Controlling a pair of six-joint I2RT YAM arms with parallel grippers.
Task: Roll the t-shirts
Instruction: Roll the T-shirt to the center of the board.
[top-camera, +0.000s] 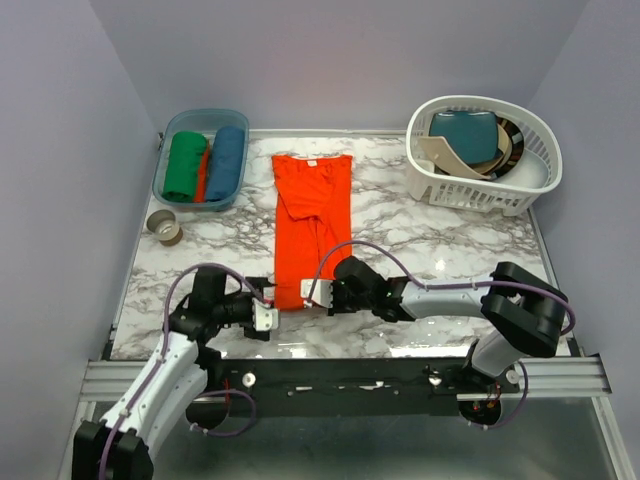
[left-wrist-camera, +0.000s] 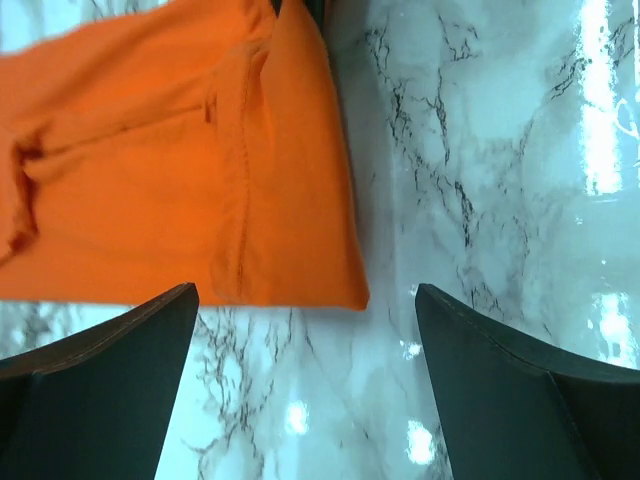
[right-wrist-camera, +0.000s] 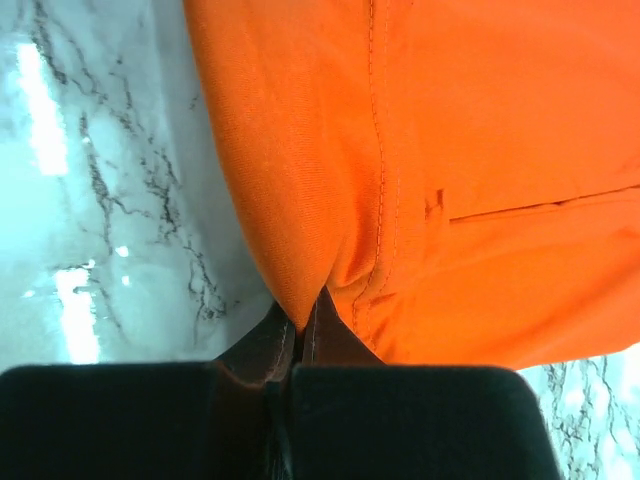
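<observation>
The orange t-shirt (top-camera: 312, 225) lay folded into a long narrow strip down the middle of the marble table (top-camera: 430, 250), collar at the far end and hem toward you. Your right gripper (top-camera: 312, 293) was clamped on the near right corner of that hem. Its wrist view showed the two fingers pressed together with a pinch of orange cloth rising from between them. Your left gripper (top-camera: 266, 318) sat low just off the near left corner, jaws spread wide and holding nothing. In its wrist view the hem corner lay just ahead of the fingertips, with bare marble in the gap.

The strip's long sides ran fairly straight, and you had bare marble on either side of it, wider on the right. The hem lay close to the table's near edge, so there was little room there.

At the far left a blue bin (top-camera: 200, 160) held three fabric rolls (top-camera: 205, 165), green, red and blue, close to the shirt's far left corner but apart from it. A tape roll (top-camera: 164, 227) sat near the left edge. A white laundry basket (top-camera: 485, 155) filled the far right corner.
</observation>
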